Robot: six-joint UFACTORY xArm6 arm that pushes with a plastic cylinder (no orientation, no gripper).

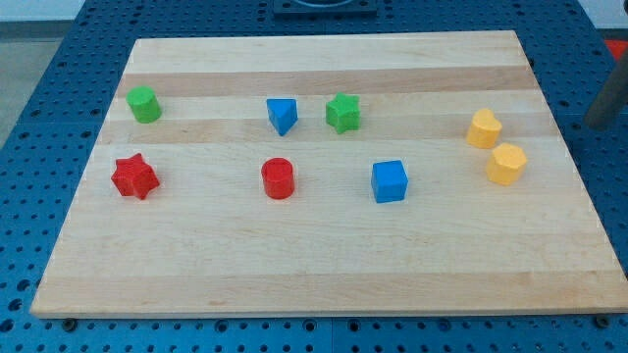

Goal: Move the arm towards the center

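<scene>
My tip (598, 122) shows as a blurred dark rod at the view's right edge, off the wooden board (314, 265), to the right of the two yellow blocks. A yellow block (483, 128) and a second yellow block (506, 164) sit near the board's right side. A blue cube (390, 181) and a red cylinder (279, 178) lie near the middle. A blue triangular block (282, 115) and a green star (343, 113) lie above them. A green block (144, 104) and a red star (134, 176) sit at the left.
The board rests on a blue perforated table (39, 118) that surrounds it on all sides. A dark fixture (324, 6) sits at the view's top edge.
</scene>
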